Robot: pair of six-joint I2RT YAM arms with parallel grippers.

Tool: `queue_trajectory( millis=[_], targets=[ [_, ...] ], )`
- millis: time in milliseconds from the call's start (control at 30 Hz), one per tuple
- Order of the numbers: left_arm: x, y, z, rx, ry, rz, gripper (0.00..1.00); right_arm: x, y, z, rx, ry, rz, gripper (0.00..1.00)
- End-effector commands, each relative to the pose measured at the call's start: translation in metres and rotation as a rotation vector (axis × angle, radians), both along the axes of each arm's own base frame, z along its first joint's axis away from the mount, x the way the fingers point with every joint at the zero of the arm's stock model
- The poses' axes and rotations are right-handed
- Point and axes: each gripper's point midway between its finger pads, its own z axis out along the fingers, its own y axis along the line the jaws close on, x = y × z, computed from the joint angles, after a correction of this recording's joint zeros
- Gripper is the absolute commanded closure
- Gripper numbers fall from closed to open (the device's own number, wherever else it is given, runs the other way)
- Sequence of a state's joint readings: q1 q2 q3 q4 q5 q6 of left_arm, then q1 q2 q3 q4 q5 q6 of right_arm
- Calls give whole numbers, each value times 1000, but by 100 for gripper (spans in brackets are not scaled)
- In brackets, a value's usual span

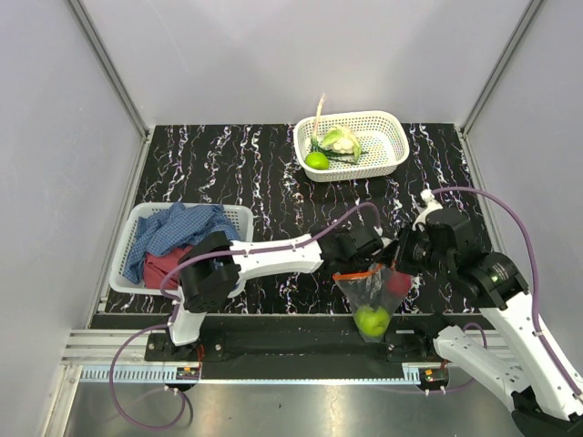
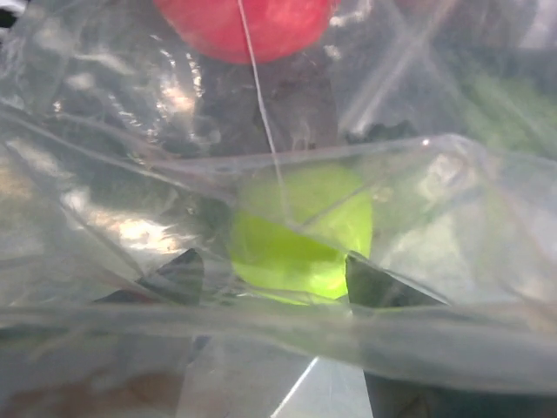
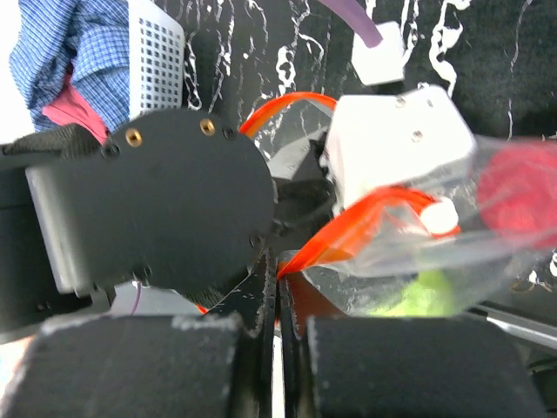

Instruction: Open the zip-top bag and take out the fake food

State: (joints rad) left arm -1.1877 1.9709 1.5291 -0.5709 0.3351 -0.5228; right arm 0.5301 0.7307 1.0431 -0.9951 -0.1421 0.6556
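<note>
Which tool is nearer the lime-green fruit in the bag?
Left. The left tool is at the bag, fingers flanking the fruit; the right tool pinches the zip strip.

Marbled table: left basket, far basket.

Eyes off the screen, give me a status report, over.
Left gripper open, lime-green fruit just past its fingers. Right gripper shut on orange strip of zip-top bag. Fruit and red piece in bag. Plastic folds over left fingers.

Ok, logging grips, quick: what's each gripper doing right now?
Left gripper: open, at the zip-top bag.
Right gripper: shut on the zip-top bag.
</note>
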Motion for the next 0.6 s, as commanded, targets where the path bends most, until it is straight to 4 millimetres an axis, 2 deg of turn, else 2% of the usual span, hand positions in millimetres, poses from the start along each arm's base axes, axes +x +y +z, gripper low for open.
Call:
queue_trajectory(
  millis=[0, 200, 267, 400, 467, 533, 567],
  targets=[
    [-31, -22, -4, -79, 89, -58, 30, -2, 0, 1, 15, -10, -5, 100],
    [-42, -26, -14, -63, 111, -87, 19, -5, -3, -2, 10, -2, -12, 100],
    [-48, -30, -13, -75, 141, -113, 19, -6, -3, -4, 10, 4, -13, 100],
    [-58, -32, -27, -51, 170, -141, 19, -8, -6, -5, 5, 2, -17, 100],
    [-44, -28, -31, -28, 113, -84, 19, -8, -5, -4, 4, 4, -17, 100],
    [-31, -23, -24, -24, 77, -31, 19, -4, -3, 1, 10, -9, -16, 100],
    [-14, -15, -26, 9, 45, 26, 19, -2, -1, 2, 10, -8, -10, 100]
  ],
)
